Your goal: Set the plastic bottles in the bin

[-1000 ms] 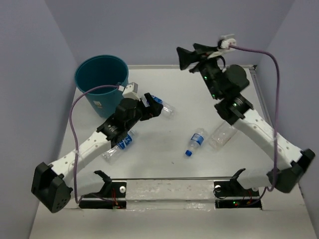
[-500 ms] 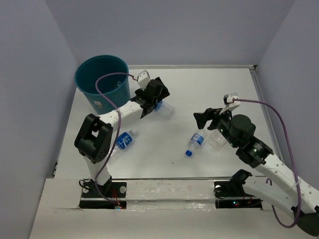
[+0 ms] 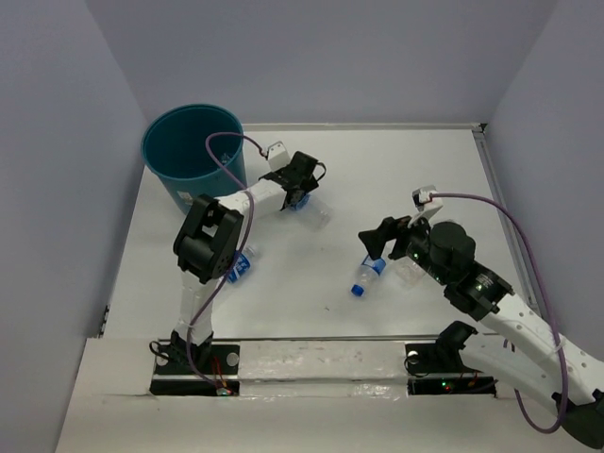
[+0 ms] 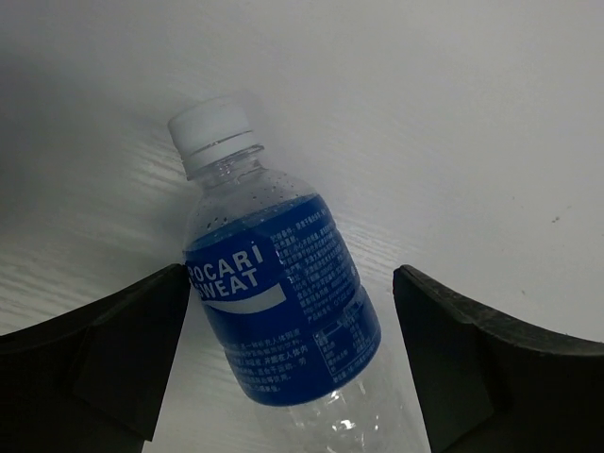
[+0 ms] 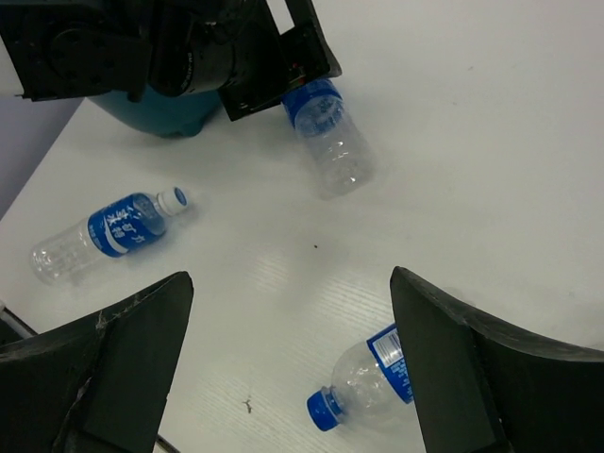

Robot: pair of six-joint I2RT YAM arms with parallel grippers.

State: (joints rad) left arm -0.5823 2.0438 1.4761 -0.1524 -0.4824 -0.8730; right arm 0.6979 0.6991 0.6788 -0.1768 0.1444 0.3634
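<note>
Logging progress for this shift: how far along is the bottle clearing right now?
Done: at least one bottle shows in the bin. In hand: the open left tool straddles the white-capped bottle, not gripping. Left: that, the bottle under the left arm, the blue-capped bottle and the clear bottle; the right tool is open, empty.

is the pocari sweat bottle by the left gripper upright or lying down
Lying down: the bottle rests on its side on the table, between the open fingers of the left gripper.

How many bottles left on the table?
4 bottles: one under the left claw, one by the left arm, one mid-table, one partly under the right arm. Bin may hide more.
</note>
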